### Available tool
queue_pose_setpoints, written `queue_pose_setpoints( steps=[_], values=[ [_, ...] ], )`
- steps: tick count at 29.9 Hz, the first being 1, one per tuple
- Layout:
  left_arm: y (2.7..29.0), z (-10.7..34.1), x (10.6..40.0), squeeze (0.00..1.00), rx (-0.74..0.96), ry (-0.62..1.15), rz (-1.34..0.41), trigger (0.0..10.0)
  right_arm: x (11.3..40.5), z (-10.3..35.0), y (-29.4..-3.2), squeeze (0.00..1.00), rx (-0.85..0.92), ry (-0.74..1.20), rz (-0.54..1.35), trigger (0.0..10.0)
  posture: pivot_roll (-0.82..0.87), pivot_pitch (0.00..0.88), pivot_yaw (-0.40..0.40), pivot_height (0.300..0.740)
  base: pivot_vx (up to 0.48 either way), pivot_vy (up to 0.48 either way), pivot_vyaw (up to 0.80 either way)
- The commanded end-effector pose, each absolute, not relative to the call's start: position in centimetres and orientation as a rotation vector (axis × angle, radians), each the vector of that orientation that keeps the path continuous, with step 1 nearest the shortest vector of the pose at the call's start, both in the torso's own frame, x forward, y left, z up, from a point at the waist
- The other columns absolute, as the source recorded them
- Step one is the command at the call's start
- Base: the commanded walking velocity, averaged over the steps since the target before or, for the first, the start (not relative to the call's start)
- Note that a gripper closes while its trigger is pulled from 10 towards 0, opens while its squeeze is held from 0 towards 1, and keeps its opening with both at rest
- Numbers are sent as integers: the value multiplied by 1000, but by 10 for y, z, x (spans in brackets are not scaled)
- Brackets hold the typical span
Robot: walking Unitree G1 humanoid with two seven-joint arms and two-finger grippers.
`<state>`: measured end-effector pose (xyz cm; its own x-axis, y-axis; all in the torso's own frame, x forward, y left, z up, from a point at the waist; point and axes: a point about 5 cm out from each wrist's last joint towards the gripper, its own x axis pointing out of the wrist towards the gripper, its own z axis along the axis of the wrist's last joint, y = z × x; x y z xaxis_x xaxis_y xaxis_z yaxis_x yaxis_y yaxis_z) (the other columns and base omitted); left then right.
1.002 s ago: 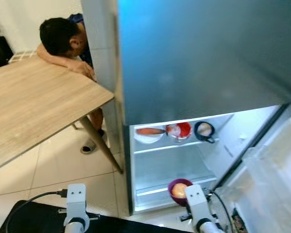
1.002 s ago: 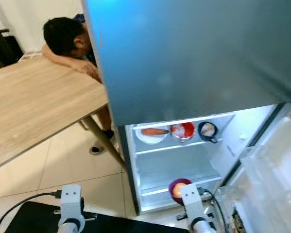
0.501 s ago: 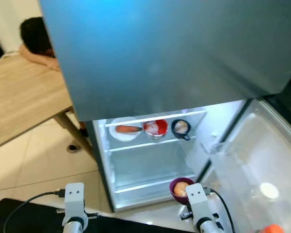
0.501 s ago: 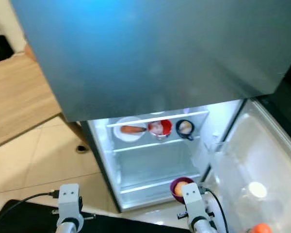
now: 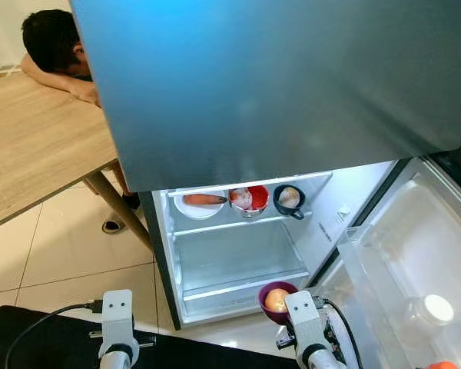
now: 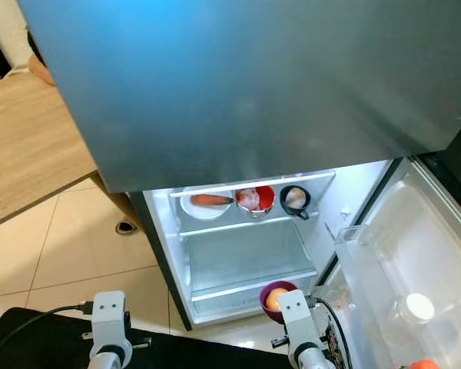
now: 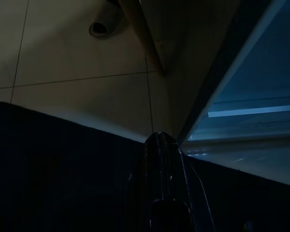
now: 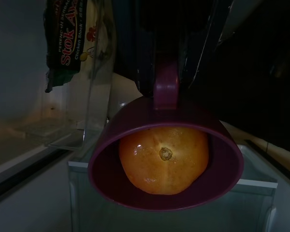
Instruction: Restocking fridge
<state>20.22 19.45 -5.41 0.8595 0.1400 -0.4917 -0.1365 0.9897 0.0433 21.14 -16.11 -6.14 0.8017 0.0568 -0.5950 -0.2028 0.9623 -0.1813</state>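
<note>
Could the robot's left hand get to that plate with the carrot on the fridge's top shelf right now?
Probably yes. The fridge is open and the plate sits at the shelf's front left; the left hand hangs low, holding nothing.

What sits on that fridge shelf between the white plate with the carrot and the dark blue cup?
A red bowl stands between the white plate and the dark blue cup, seen in both eye views.

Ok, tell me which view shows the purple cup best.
The right wrist view: the purple cup is close, its handle clamped by the right pincer, with an orange fruit inside. Both eye views show the cup small, above the right wrist, in front of the open fridge.
</note>
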Motion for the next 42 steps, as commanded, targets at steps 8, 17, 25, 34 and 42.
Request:
queue_pose_setpoints(
  steps=[8, 17, 25, 34, 42],
  values=[
    [197, -60, 194, 0, 43, 566, 129, 10000, 210, -62, -163, 0, -232, 627, 123, 10000, -71, 54, -3, 731, 0, 0, 0],
    [195, -78, 173, 0, 88, 734, 63, 10000, 202, -68, -166, 0, -244, 684, 131, 10000, -76, 56, -4, 731, 0, 0, 0],
    [195, -90, 156, 0, 67, 868, 81, 10000, 192, -73, -176, 0, -281, 727, 125, 10000, -92, 64, -3, 731, 0, 0, 0],
    [155, -94, 155, 0, 26, 872, 55, 10000, 190, -74, -182, 0, -287, 732, 111, 10000, -96, 79, -11, 731, 0, 0, 0],
    [101, -88, 166, 0, 2, 863, 27, 10000, 189, -74, -179, 0, -287, 727, 120, 10000, -89, 85, -14, 731, 91, 0, 0]
  ],
)
